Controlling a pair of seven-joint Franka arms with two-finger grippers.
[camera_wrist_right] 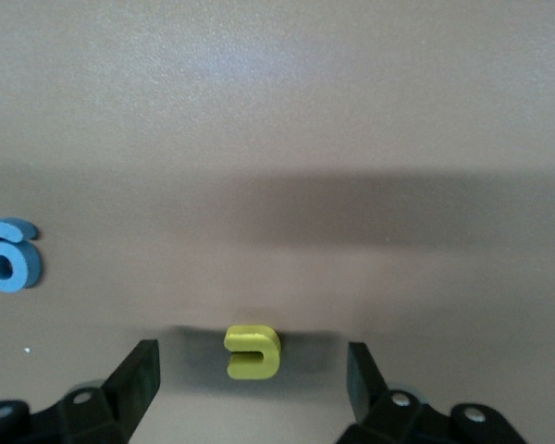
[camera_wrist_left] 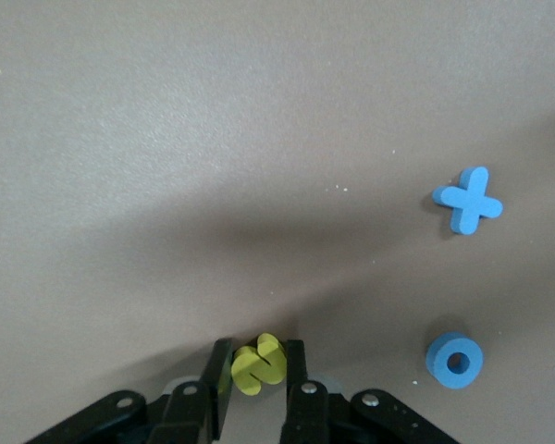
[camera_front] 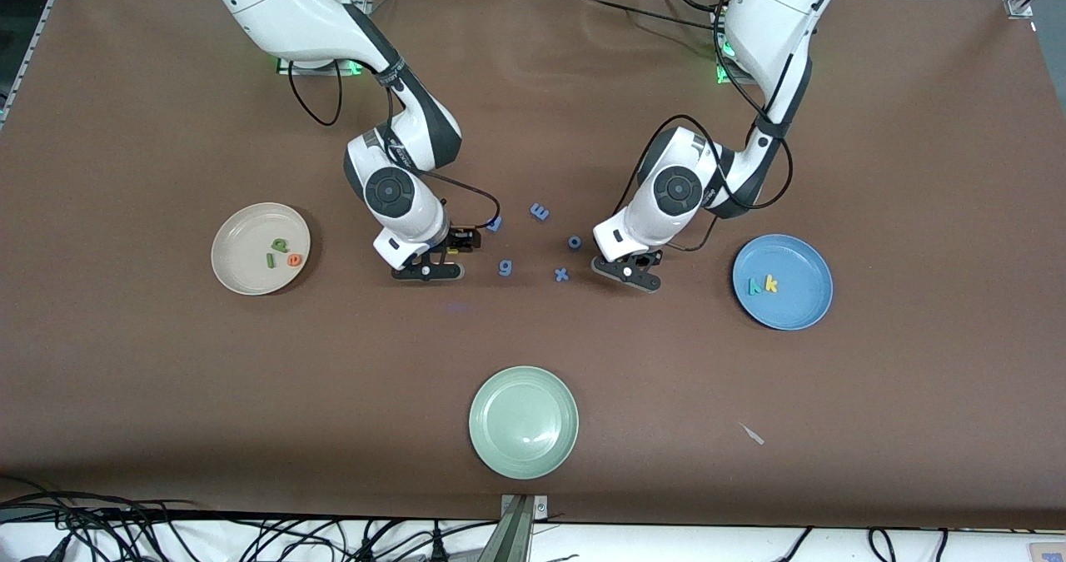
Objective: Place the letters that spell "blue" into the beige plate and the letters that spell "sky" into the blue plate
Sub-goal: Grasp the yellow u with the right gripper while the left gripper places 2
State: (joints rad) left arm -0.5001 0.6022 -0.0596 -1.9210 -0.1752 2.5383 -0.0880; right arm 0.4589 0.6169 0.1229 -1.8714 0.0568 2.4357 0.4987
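Left hand (camera_wrist_left: 259, 388) low on the counter (camera_front: 749, 87), fingers clamped on the yellow "s" (camera_wrist_left: 258, 364); right hand (camera_wrist_right: 250, 379) spread wide around the yellow "u" (camera_wrist_right: 252, 351), not touching.

Yellow "s" (camera_wrist_left: 258, 364) between black left gripper (camera_wrist_left: 259, 388) fingers; yellow "u" (camera_wrist_right: 252, 351) between black right gripper (camera_wrist_right: 252, 384) fingers; blue "x" (camera_wrist_left: 468, 200) nearby.

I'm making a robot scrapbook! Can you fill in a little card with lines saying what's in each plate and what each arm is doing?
beige plate: green b, green l, orange e
blue plate: teal y, yellow k
green plate: nothing in it
left gripper: low at the table, fingers against the yellow s
right gripper: low at the table, fingers wide around the yellow u
loose blue letters: x, o, g, e, and one more by the right gripper
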